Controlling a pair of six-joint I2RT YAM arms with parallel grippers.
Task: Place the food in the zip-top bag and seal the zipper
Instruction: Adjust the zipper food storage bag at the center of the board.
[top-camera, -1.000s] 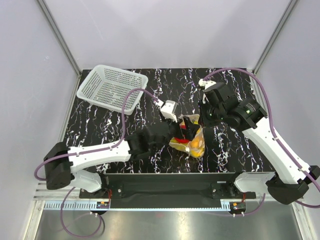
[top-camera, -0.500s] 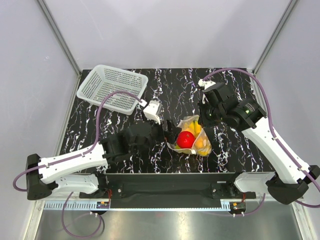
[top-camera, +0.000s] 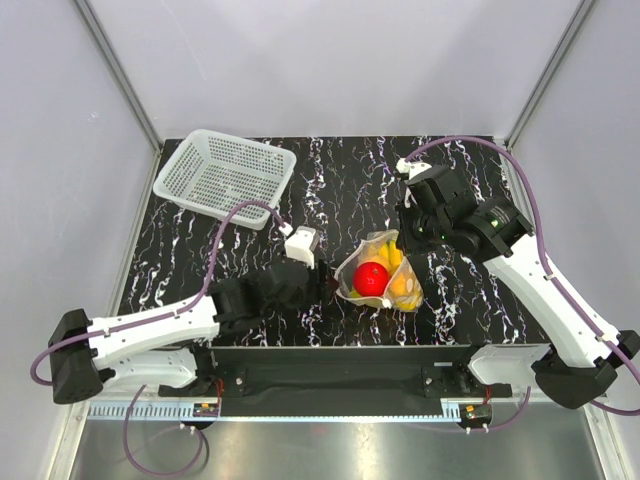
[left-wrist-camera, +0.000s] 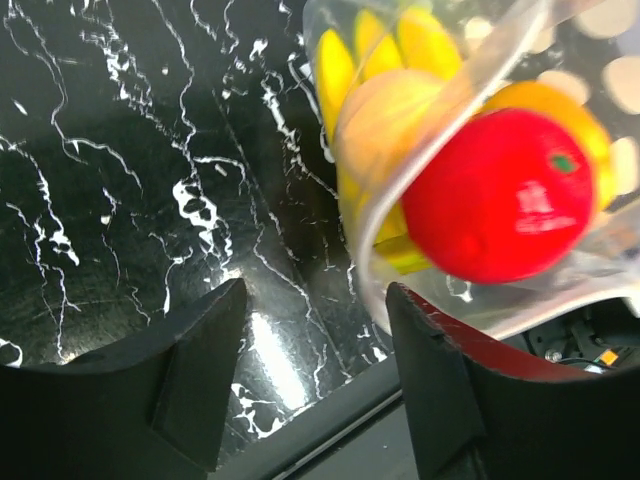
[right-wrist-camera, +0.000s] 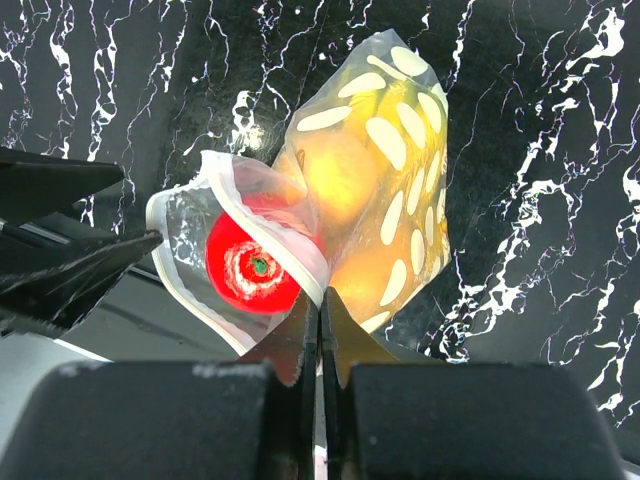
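Red fruit (right-wrist-camera: 250, 268) now lies in the bag (right-wrist-camera: 400, 170); left gripper (left-wrist-camera: 315, 300) backed away, jaws apart; right gripper (right-wrist-camera: 320, 315) clamps the rim; sealing remains.

No legible text found. On the red fruit (left-wrist-camera: 497, 195), only pale glare, no print. On the zip-top bag (right-wrist-camera: 400, 150), white oval marks only.

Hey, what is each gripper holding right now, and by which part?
The right gripper pinches the zip-top bag by its open mouth's rim. The left gripper holds nothing, jaws apart.
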